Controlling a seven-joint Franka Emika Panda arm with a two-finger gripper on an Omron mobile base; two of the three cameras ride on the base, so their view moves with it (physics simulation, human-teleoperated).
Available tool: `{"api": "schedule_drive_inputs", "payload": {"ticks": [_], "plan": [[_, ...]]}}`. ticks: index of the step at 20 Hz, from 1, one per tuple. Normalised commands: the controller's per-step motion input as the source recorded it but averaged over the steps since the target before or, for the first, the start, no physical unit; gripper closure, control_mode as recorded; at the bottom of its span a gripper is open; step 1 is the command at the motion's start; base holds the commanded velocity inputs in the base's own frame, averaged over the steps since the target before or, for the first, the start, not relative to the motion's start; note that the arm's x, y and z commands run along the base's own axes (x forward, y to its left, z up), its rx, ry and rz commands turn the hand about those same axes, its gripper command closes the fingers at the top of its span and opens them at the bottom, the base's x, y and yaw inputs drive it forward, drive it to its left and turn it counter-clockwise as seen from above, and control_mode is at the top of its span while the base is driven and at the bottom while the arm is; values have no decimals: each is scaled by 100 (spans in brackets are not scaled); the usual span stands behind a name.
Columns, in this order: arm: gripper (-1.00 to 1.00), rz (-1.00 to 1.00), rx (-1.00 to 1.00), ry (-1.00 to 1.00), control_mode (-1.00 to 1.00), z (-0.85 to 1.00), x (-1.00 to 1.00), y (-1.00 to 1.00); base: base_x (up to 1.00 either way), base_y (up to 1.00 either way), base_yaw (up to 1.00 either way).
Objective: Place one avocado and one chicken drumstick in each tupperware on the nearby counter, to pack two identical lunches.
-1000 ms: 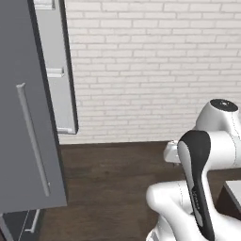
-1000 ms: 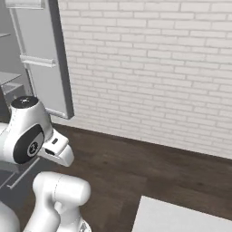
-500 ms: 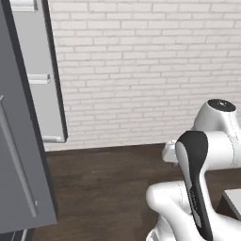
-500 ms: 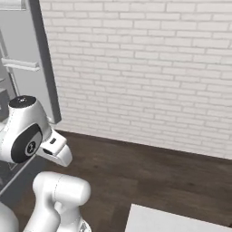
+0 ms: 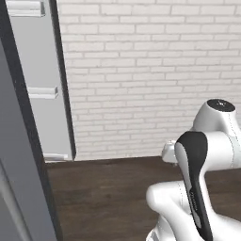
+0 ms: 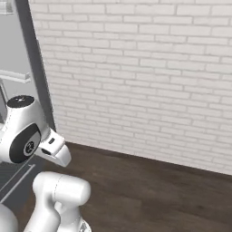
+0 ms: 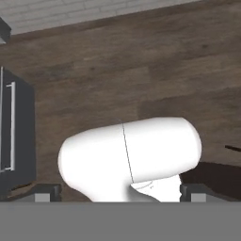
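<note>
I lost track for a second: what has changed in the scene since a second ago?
The wall and fridge have come nearer, so the base is driving forward; nothing itself moved. The grey fridge door now crowds the left base view's edge. The arm keeps its folded pose, and the claw holds nothing.

Open dark wood floor [image 5: 108, 193] runs toward twelve o'clock up to the white brick wall [image 6: 145, 77]. A tall grey door [image 5: 21, 155] blocks nine o'clock.
</note>
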Motion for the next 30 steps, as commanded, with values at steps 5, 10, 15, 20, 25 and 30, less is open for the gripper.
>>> {"api": "schedule_drive_inputs", "payload": {"ticks": [5,10,15,20,25,30], "plan": [[-100,0,0,0,100,0,0,0,100,-59,8],[-100,0,0,0,100,0,0,0,100,-52,15],[-100,0,0,0,100,0,0,0,100,-37,13],[-100,0,0,0,100,0,0,0,72,0,4],[-100,0,0,0,100,0,0,0,100,2,7],[-100,0,0,0,100,0,0,0,100,0,9]]}}
